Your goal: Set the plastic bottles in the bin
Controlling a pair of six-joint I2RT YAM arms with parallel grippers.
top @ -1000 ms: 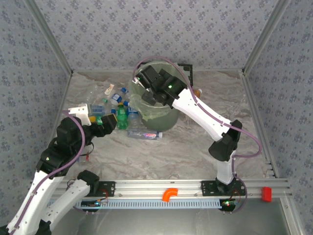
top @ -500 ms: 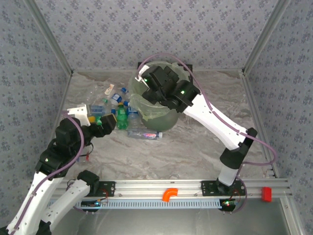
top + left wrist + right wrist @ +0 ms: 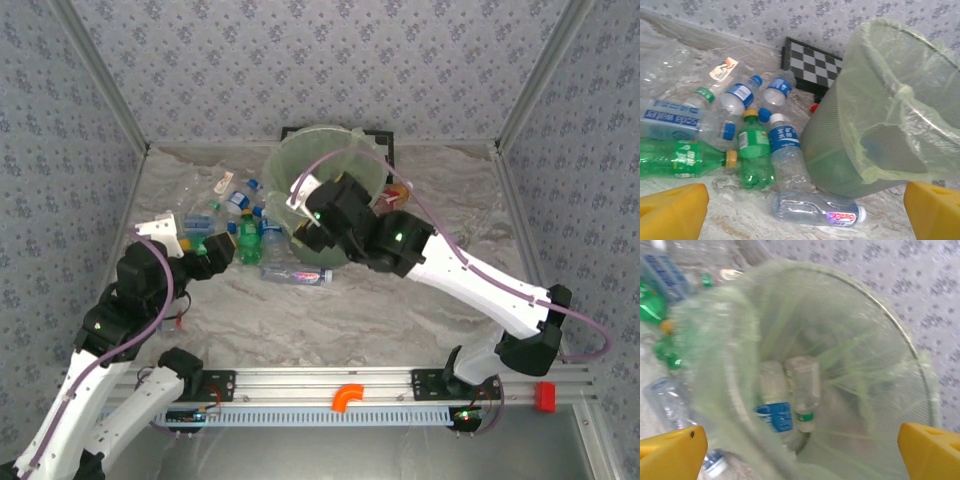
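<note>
With the left fingers [image 3: 672, 212] and right fingers [image 3: 670, 450] both spread wide and empty, the left should straddle the clear bottle [image 3: 812, 211] lying lower-centre beside the bin [image 3: 875, 120], gripping across its middle.

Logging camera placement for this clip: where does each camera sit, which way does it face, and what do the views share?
Top external: above and behind the bases, looking down at the table; left arm and right arm show.
Left wrist: low on the left arm, facing the bottles and the bin side; left fingers at the bottom corners.
Right wrist: over the bin, looking into it at two bottles inside; right fingers at the bottom corners.
Shared: the bin is in all three.
</note>
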